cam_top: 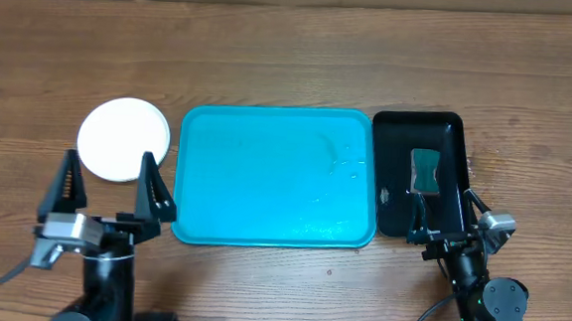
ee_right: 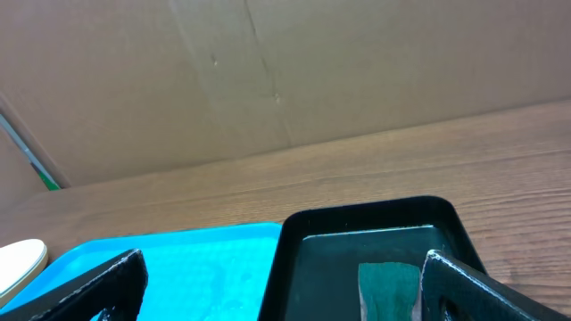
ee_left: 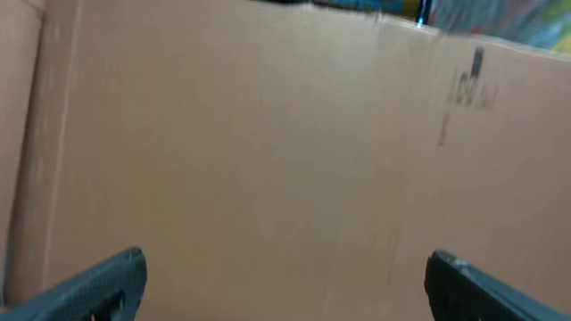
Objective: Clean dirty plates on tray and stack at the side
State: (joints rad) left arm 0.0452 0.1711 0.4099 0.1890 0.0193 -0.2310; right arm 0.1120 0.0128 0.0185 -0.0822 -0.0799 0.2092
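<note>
The turquoise tray (cam_top: 275, 177) lies in the middle of the table with nothing on it but a few wet spots. A white plate (cam_top: 118, 135) rests on the table left of the tray. Its edge shows in the right wrist view (ee_right: 22, 259). I see no pale blue or yellow-green plate; I cannot tell whether anything lies under the white one. My left gripper (cam_top: 109, 160) is open and empty, just in front of the white plate. In its wrist view the left gripper (ee_left: 285, 285) faces only cardboard. My right gripper (cam_top: 445, 200) is open and empty at the black tray's near edge.
A glossy black tray (cam_top: 452, 131) stands right of the turquoise tray and holds a green sponge (cam_top: 425, 169), also seen in the right wrist view (ee_right: 388, 283). A cardboard wall (ee_right: 268, 80) runs along the table's far side.
</note>
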